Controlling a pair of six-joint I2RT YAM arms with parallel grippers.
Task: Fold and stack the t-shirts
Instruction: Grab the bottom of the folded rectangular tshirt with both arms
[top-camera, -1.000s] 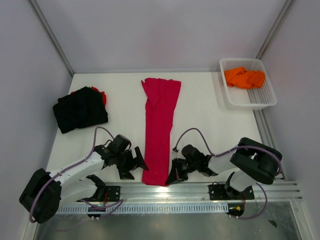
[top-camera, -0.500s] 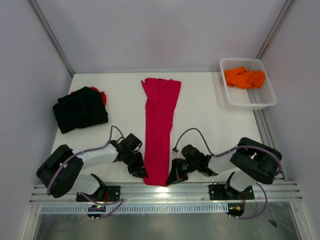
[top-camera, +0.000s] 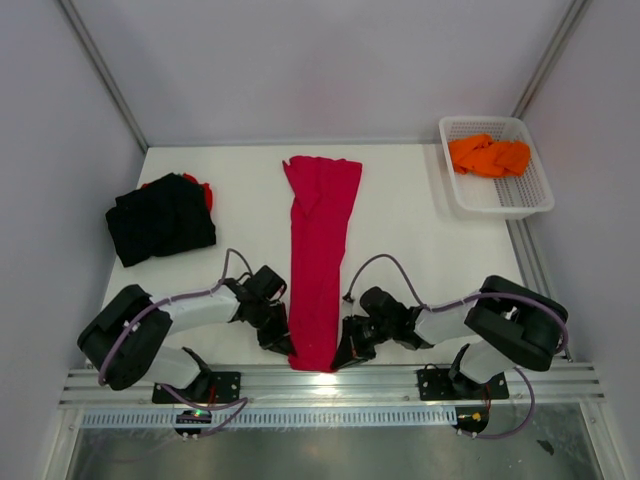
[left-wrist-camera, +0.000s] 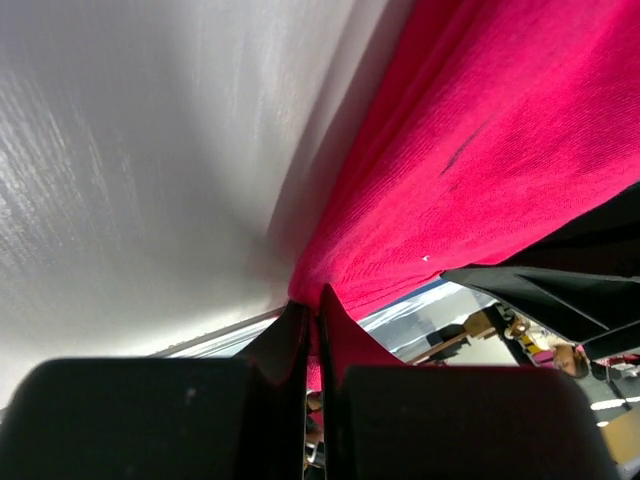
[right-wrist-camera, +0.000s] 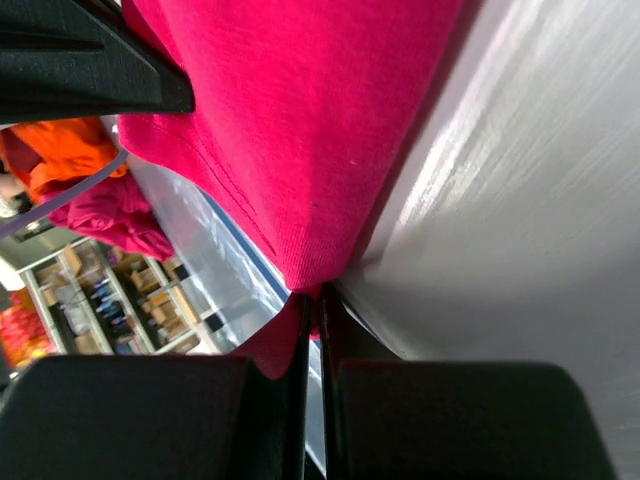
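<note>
A crimson-red t-shirt (top-camera: 320, 250), folded into a long narrow strip, lies down the middle of the white table (top-camera: 420, 230). My left gripper (top-camera: 287, 347) is shut on the strip's near left corner (left-wrist-camera: 330, 275). At the near right corner (right-wrist-camera: 315, 265), my right gripper (top-camera: 343, 356) pinches the cloth, shut. A black t-shirt (top-camera: 160, 220) lies folded at the left, with a red one (top-camera: 206, 192) peeking out beneath it. An orange t-shirt (top-camera: 488, 155) sits crumpled in the basket.
The white mesh basket (top-camera: 497, 203) stands at the table's back right corner. A metal rail (top-camera: 330, 382) runs along the near edge just in front of both grippers. White walls close in the left, back and right sides.
My left arm swung right to the shirt's near left corner and its open gripper shut on the cloth. The right gripper stayed clamped on the other corner.
</note>
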